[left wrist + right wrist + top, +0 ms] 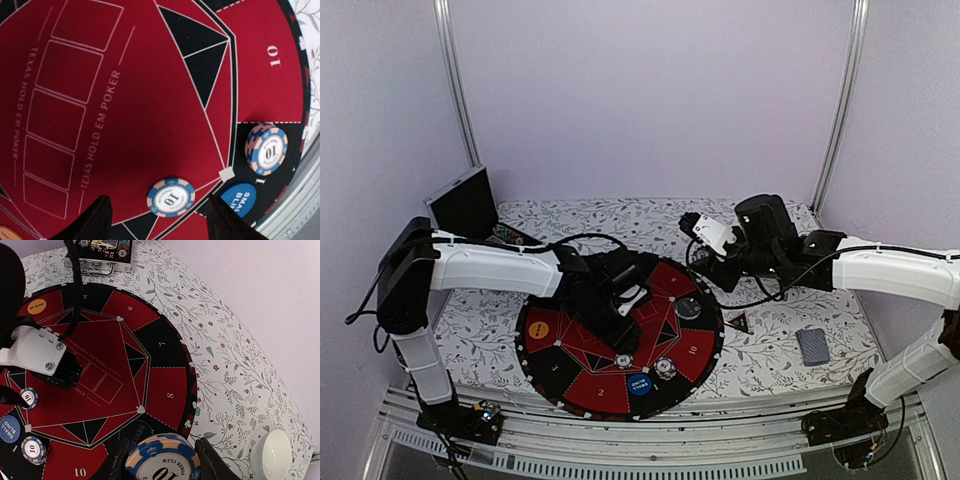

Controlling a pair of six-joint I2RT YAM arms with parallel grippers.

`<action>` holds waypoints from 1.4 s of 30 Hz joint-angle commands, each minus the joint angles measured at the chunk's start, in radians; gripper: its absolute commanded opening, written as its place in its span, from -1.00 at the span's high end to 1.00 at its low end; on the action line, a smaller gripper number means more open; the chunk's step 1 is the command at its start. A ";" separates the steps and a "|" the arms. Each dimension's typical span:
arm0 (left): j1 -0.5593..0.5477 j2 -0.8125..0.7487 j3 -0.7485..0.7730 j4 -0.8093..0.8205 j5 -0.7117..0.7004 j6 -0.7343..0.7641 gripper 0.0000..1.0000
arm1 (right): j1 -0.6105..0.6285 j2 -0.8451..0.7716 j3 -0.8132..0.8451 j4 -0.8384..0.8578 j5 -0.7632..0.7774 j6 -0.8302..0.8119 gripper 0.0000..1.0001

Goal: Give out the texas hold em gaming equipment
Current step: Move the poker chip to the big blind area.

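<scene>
Storage case (465, 205): open, at the far left corner of the tabletop
Orange button (539, 327): flat on a red sector at the left rim of the round mat (695, 350)
Left gripper (156, 222): jaws apart and empty, hovering low over the mat's near part
First chip (171, 197): flat on the red centre field at its near border, below the gap between the left jaws; no contact visible
Blue button (237, 197): on the near rim of the mat, just beside the first chip
Chip stack (266, 148): flat on the black sector marked 1, near the blue button
Right gripper (163, 466): clamped on a blue-and-orange carried chip (160, 447), held above the mat's right part
Triangle marker (738, 322): on the tabletop just off the mat's right edge
Cards (812, 345): one stack, back up, near the right edge of the tabletop, well apart from the mat
Step in hand: judged to be chip distribution; one chip and a stack down, another in transit
Next move: probably lower the carried chip flat onto an unfilled seat sector, then part the jaws; the left arm should keep out of that path, and the cards await dealing
</scene>
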 commanded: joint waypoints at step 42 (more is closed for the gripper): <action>0.164 -0.129 -0.243 -0.128 -0.163 -0.172 0.41 | -0.018 -0.094 -0.065 0.040 0.013 0.017 0.97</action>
